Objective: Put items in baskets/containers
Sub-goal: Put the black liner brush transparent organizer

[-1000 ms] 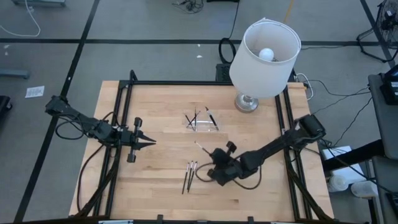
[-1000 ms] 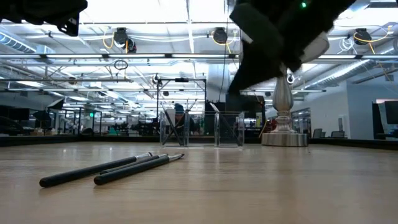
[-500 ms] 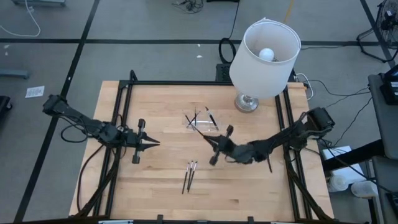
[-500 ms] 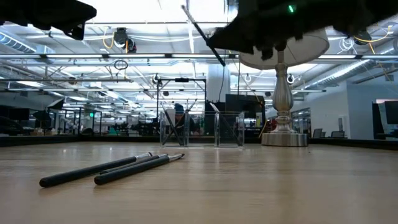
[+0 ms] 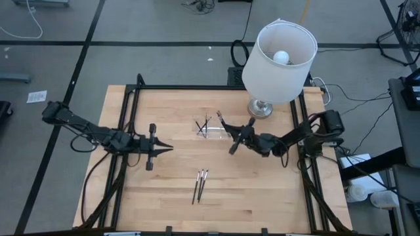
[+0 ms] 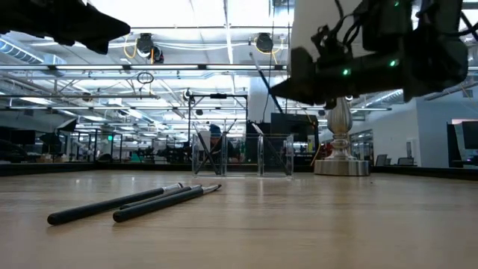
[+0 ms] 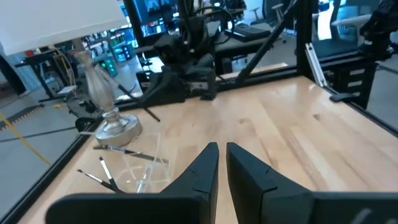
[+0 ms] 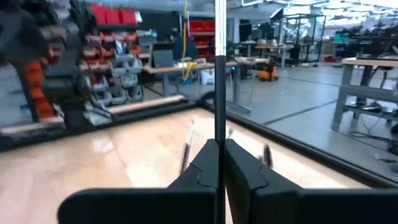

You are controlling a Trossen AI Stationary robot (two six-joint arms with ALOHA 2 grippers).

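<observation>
My right gripper [image 5: 231, 134] is shut on a thin dark stick [image 5: 222, 120] and hovers level just right of the clear plastic tray [image 5: 210, 128]. The tray sits mid-table and holds several sticks; the low view shows it far back [image 6: 243, 155]. A small bunch of dark sticks [image 5: 200, 185] lies flat on the wood toward the near edge, close to the camera in the low view [image 6: 134, 203]. My left gripper [image 5: 169, 148] hovers slightly open over the left half of the table, pointing at the tray, with nothing between its fingers [image 7: 222, 168]. My right gripper pinches the stick between its two fingers; the held stretch [image 8: 219, 134] sits in the slit between them, and the lower end is hidden there. The fingers come level from the table's right. The stick is lifted clear and slants up beyond the fingertips [image 6: 261, 75] toward the tray.
A white-shaded lamp [image 5: 279, 59] stands at the far right, its metal base [image 5: 260, 108] close behind my right gripper. Black frame rails run along the table's left, far and right edges. Bare wood lies between the tray and the loose sticks.
My right gripper has carried the stick from beside the loose bunch near the front toward the far edge, up to the tray's right side, and has tipped from pointing down to about level. My left gripper has drifted slightly toward the table's right.
</observation>
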